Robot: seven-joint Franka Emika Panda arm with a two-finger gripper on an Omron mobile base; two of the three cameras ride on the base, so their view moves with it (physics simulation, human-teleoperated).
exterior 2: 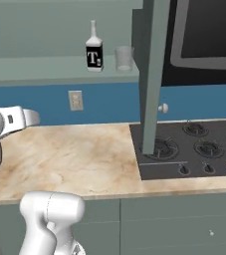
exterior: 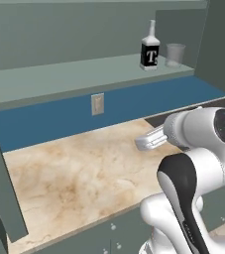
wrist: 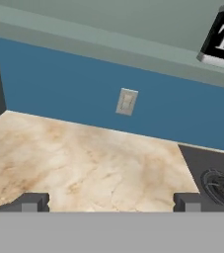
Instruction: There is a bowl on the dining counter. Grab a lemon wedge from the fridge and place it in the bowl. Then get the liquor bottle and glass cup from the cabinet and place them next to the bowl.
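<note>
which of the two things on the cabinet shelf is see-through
The glass cup, right of the white liquor bottle, which is opaque with a black label.

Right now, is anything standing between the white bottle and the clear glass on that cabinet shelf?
No. In both base views the liquor bottle and the glass cup stand side by side, apart, with bare shelf between them.

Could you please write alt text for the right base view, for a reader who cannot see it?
A white liquor bottle and a clear glass cup stand side by side on the shelf of an open grey-green cabinet. Below are a blue wall, a beige worktop and a black hob, with the white arm at left.
</note>
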